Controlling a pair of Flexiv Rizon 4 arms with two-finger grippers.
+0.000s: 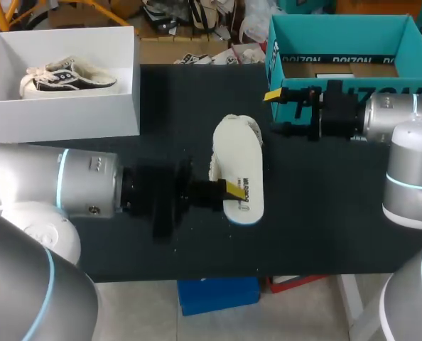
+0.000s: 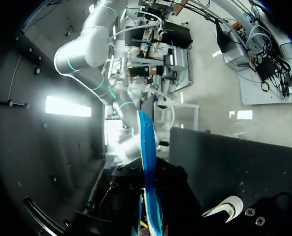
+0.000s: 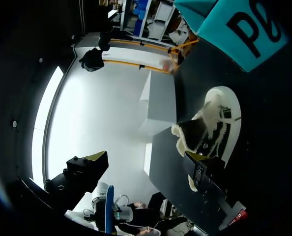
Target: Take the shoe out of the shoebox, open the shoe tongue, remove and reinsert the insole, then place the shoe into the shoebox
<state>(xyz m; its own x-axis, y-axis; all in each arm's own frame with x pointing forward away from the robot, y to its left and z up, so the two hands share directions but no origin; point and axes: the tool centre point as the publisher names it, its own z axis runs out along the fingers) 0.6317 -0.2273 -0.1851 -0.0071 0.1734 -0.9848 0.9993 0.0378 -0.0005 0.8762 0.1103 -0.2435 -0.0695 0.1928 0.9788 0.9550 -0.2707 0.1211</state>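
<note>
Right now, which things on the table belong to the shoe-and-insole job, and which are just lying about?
Job: shoe, insole in left gripper, white shoebox (likely).
Lying about: teal box, second shoe inside the white shoebox.

Silver arms (image 1: 33,186), yellow-tipped end effectors (image 1: 273,111)

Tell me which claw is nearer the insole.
Left. The left claw grips the insole at its edge. The right claw hangs open beyond the shoe, beside the teal shoebox.
</note>
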